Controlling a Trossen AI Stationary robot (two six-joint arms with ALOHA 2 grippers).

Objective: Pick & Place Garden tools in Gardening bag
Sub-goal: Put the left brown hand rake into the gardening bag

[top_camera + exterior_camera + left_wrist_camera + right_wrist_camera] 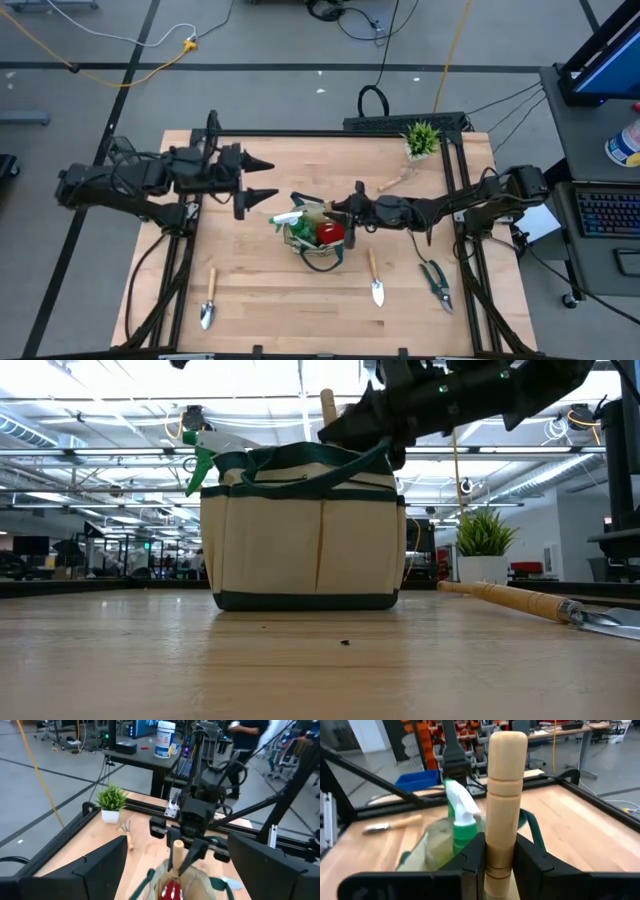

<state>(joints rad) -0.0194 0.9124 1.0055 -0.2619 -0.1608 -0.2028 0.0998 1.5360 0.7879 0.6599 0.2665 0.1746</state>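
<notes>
The bag (318, 240) already held the sprayer (287, 218) and glove (331, 233). The right claw (338, 208), clamped on a wooden handle (502, 795), hung over it. Left claw (262, 179) gaped, empty. Two trowels (376, 280), shears (436, 284) and rake (393, 181) lay on the desk (270, 300).

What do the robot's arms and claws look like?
Both arms are black and jointed, with cables running along them. The left claw has two pointed black fingers like a beak. The right claw has tapered, pointed black fingers. Small green lights glow on the right arm.
</notes>
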